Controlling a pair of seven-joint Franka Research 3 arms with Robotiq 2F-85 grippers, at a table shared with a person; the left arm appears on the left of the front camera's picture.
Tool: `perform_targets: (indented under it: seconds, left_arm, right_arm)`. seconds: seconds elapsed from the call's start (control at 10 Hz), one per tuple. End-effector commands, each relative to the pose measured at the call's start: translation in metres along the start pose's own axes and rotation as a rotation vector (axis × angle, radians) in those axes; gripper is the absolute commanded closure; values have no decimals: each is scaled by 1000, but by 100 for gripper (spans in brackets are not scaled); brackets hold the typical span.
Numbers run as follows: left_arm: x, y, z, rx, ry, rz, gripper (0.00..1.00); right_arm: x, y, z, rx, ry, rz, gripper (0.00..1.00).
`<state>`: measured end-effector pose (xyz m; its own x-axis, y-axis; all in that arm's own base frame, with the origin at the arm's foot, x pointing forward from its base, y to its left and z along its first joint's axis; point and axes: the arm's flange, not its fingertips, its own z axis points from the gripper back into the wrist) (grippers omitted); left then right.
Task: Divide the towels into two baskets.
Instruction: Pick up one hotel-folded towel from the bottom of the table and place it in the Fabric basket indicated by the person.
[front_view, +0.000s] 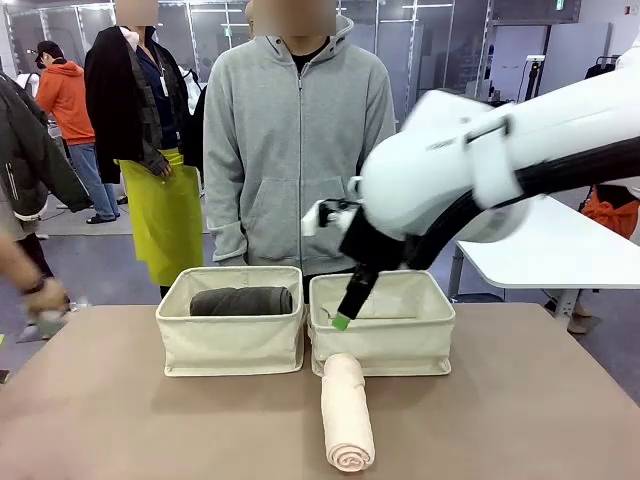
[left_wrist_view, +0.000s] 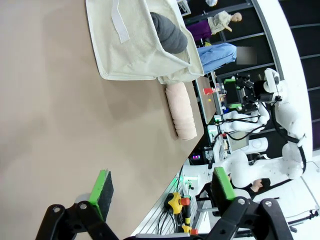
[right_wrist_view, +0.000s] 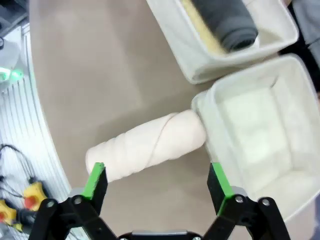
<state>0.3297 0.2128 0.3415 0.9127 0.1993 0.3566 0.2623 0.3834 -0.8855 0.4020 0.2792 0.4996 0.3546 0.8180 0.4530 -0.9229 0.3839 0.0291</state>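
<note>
The desk (front_view: 120, 420) has a plain tan top. A person in a grey zipped hooded top (front_view: 295, 150) stands at its far edge, facing across. Behind, far left, stand a person in a black coat (front_view: 120, 90) with a yellow-green apron (front_view: 165, 215) and a person in an orange hooded top (front_view: 68, 100). A white table (front_view: 550, 250) stands off the far right corner. Yellow-and-red fittings (left_wrist_view: 176, 201) hang among cables below the near edge.

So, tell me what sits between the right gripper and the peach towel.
Nothing: in the right wrist view, only air separates the right gripper from the peach towel.
</note>
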Motion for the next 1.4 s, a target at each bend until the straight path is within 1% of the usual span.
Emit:
perform_targets:
  seconds: [0.0, 0.1, 0.3, 0.5, 0.6, 0.7, 0.8, 0.9, 1.0, 1.1, 1.2, 1.3]
  left_arm:
    - [-2, -5, 4, 5, 8, 11, 0]
    - [-2, -5, 4, 5, 8, 11, 0]
    - [-2, -5, 4, 5, 8, 11, 0]
    - [-2, -5, 4, 5, 8, 11, 0]
    - [-2, -5, 4, 5, 8, 11, 0]
    - [-2, -5, 4, 5, 8, 11, 0]
    - [-2, -5, 4, 5, 8, 11, 0]
    - [-2, -5, 4, 5, 8, 11, 0]
    - [-2, -5, 4, 5, 8, 11, 0]
    - [-2, -5, 4, 5, 8, 11, 0]
    - [-2, -5, 4, 5, 8, 11, 0]
    - [-2, -5, 4, 5, 8, 11, 0]
  right_arm:
    - [-58, -4, 28, 124, -186, -170, 0]
    - [-89, -19, 37, 210, -272, -263, 0]
    - [-160, -56, 42, 354, -390, -448, 0]
    - [-226, -67, 39, 412, -561, -540, 0]
    - [-257, -66, 41, 448, -612, -549, 0]
    - [-291, -63, 53, 442, -647, -618, 0]
    - [-325, -59, 64, 406, -681, -735, 0]
    - [-361, -50, 77, 335, -754, -895, 0]
    - [-391, -36, 87, 291, -816, -986, 0]
    - [-418, -19, 92, 279, -824, -1066, 0]
    - [-436, -7, 93, 283, -808, -1154, 0]
    - [-450, 5, 92, 273, -832, -1193, 0]
